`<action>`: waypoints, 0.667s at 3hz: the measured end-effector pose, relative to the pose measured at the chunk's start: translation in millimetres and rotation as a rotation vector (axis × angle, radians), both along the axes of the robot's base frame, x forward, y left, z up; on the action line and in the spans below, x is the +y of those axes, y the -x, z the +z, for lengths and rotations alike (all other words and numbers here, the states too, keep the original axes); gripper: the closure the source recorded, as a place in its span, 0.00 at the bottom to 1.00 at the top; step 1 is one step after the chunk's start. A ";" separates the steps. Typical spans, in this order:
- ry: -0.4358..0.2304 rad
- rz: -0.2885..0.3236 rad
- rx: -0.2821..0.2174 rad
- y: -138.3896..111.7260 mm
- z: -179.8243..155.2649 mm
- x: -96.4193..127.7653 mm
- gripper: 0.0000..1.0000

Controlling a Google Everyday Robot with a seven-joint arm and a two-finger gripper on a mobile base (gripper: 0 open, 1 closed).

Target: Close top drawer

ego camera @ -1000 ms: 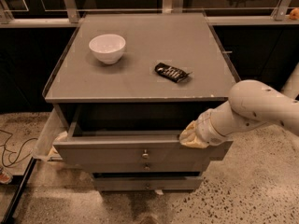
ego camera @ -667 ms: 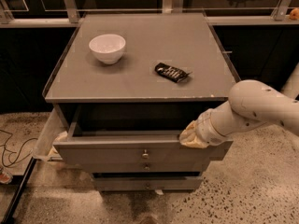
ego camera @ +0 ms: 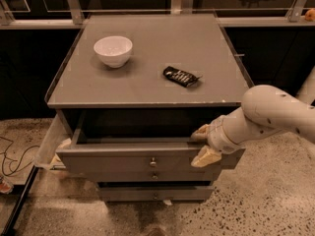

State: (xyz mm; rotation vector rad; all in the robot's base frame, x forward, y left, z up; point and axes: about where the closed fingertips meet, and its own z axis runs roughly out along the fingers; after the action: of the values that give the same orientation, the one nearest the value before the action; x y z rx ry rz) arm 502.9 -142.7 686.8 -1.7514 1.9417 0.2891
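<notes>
The top drawer (ego camera: 123, 157) of the grey cabinet stands pulled out toward me, its plain grey inside in shadow under the cabinet top (ego camera: 147, 90). Its long front panel has a small metal knob (ego camera: 153, 162) at the centre. My gripper (ego camera: 203, 144) is at the right end of that front panel. One pale finger lies above the panel's top edge and the other (ego camera: 205, 157) in front of it, so the fingers stand apart around the edge. My white arm (ego camera: 275, 113) comes in from the right.
A white bowl (ego camera: 113, 50) and a dark snack packet (ego camera: 181, 76) lie on the cabinet top. Two lower drawer fronts (ego camera: 155, 193) sit beneath the open one. A pale side tray (ego camera: 48, 146) hangs at the left. A cable (ego camera: 11, 156) lies on the speckled floor.
</notes>
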 end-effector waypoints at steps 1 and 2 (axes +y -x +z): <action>0.000 0.000 0.000 0.0 0.0 0.0 0.00; 0.000 0.000 0.000 0.0 0.0 0.0 0.00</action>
State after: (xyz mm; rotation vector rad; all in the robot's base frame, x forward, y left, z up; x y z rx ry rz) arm 502.8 -142.7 686.8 -1.7515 1.9416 0.2890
